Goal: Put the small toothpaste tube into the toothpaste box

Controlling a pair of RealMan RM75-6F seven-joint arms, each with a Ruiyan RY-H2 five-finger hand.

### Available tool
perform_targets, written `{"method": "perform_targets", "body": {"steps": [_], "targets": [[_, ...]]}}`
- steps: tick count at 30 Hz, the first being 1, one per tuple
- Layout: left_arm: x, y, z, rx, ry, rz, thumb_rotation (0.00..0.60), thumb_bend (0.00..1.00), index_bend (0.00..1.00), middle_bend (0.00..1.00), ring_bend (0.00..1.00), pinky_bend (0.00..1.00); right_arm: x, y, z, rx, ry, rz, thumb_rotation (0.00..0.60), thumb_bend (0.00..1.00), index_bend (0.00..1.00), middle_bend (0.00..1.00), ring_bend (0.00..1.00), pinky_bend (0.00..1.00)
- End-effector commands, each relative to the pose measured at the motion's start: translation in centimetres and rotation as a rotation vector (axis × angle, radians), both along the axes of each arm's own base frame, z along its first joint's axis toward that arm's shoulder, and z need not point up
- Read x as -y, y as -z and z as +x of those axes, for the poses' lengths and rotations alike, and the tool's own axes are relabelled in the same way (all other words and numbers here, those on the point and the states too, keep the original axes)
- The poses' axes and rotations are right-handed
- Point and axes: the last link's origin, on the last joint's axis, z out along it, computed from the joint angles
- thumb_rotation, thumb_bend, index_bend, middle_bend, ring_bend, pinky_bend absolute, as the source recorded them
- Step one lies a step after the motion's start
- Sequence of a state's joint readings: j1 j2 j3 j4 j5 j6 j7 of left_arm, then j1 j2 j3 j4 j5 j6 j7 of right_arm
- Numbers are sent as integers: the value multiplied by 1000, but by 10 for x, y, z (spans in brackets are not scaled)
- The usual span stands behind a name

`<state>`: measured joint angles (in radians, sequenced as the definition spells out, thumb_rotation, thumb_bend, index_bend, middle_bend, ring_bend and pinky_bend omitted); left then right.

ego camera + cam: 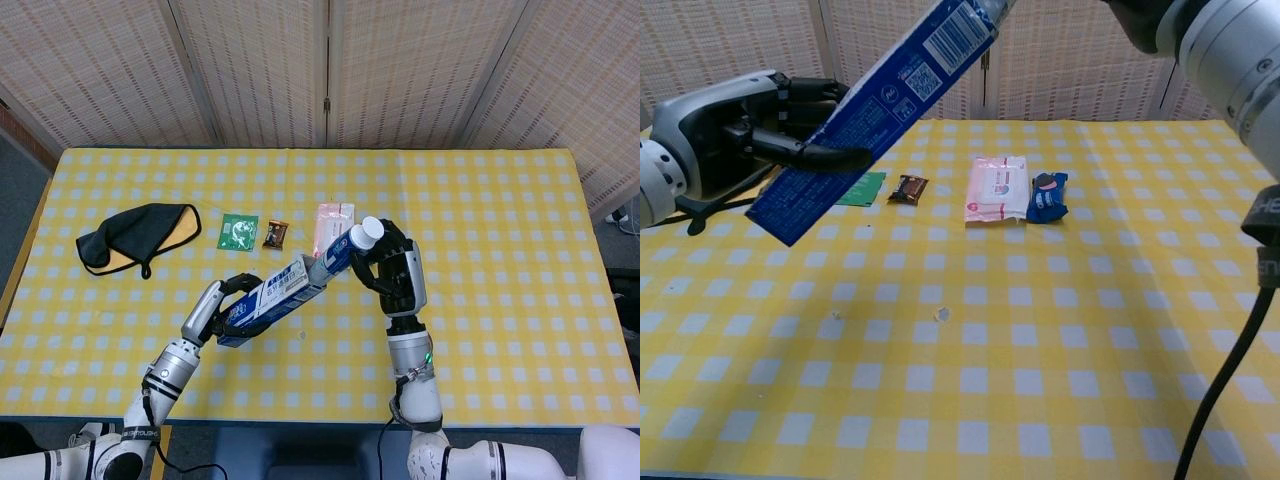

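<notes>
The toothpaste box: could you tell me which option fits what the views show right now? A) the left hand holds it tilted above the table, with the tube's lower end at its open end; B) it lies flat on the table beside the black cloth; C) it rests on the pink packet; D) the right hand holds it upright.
A: the left hand holds the toothpaste box tilted in the air, while the right hand holds the toothpaste tube at the box's upper end.

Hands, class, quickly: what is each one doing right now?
Left hand: holds the toothpaste box.
Right hand: holds the small toothpaste tube, its end at the box's opening.
</notes>
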<state>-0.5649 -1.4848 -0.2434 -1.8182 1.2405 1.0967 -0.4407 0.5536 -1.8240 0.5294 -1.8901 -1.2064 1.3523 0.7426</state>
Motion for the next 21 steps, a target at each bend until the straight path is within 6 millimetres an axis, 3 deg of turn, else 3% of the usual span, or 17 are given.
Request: {"method": "perform_targets", "body": {"steps": [1, 21], "targets": [[1, 1, 2, 15, -9, 5, 600, 258, 549, 523, 475, 311, 4, 10, -5, 15, 19, 30, 600, 455, 756, 625, 676, 951], [-1, -15, 6, 79, -23, 54, 600, 258, 550, 523, 476, 311, 11, 30, -22, 48, 75, 66, 600, 454, 756, 625, 676, 951]]}}
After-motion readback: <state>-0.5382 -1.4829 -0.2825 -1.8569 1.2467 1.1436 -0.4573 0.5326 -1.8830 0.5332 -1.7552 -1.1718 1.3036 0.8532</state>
